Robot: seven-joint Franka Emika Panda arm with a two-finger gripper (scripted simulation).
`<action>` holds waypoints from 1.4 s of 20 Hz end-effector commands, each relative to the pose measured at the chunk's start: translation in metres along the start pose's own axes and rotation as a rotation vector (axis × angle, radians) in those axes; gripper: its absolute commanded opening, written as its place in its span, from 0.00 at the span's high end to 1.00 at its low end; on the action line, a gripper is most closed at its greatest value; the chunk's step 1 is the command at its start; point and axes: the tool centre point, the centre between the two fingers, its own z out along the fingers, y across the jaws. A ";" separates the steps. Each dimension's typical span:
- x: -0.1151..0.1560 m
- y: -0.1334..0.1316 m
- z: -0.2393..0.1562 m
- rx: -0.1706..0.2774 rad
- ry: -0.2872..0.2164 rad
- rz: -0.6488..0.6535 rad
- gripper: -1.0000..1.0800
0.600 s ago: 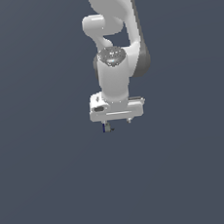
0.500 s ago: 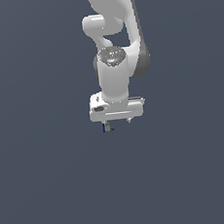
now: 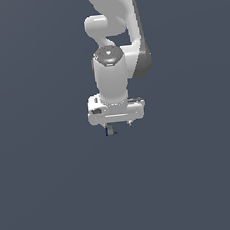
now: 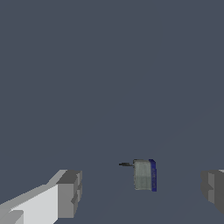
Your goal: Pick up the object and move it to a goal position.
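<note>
Plain slate-grey ground, no clutter. Your gripper (image 4: 140,188) hangs with its jaws spread wide and nothing held. The object (image 4: 145,175), a small grey-and-blue block, sits between the fingers (image 4: 69,194), nearer the exterior view's left one. Recentre, descend, then close.

A: Arm (image 3: 113,72) look?
B: Glossy white rounded links, dark grey band down one side, grey cap with small red marks on the wrist joint.
A: Claw (image 3: 117,125)?
B: Boxy white body. Wrist view: white finger with grey blocky pads (image 4: 70,193).
</note>
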 end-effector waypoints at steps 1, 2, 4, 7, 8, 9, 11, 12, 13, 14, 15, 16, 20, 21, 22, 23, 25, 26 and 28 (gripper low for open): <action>0.000 0.001 -0.001 0.002 -0.001 0.003 0.04; 0.000 0.001 -0.001 0.001 -0.001 0.002 0.04; 0.000 0.001 0.000 0.001 -0.001 -0.003 0.04; -0.001 0.001 0.001 -0.001 -0.001 -0.019 0.04; -0.001 0.002 0.002 -0.001 -0.002 -0.027 0.04; -0.002 0.002 0.003 -0.002 -0.002 -0.037 0.04; -0.003 0.003 0.005 -0.004 -0.004 -0.060 0.04; -0.003 0.004 0.006 -0.005 -0.004 -0.074 0.04; -0.004 0.005 0.007 -0.006 -0.005 -0.090 0.04; -0.005 0.005 0.009 -0.007 -0.006 -0.106 0.04; -0.006 0.006 0.010 -0.008 -0.007 -0.124 0.04; -0.006 0.007 0.012 -0.009 -0.008 -0.144 0.04; -0.011 0.011 0.020 -0.014 -0.013 -0.237 0.04; -0.012 0.012 0.022 -0.015 -0.014 -0.264 0.04; -0.013 0.013 0.024 -0.016 -0.016 -0.292 0.04; -0.015 0.014 0.027 -0.017 -0.017 -0.321 0.04; -0.017 0.016 0.031 -0.019 -0.020 -0.378 0.04; -0.019 0.017 0.034 -0.020 -0.022 -0.407 0.04; -0.021 0.018 0.038 -0.021 -0.025 -0.464 0.04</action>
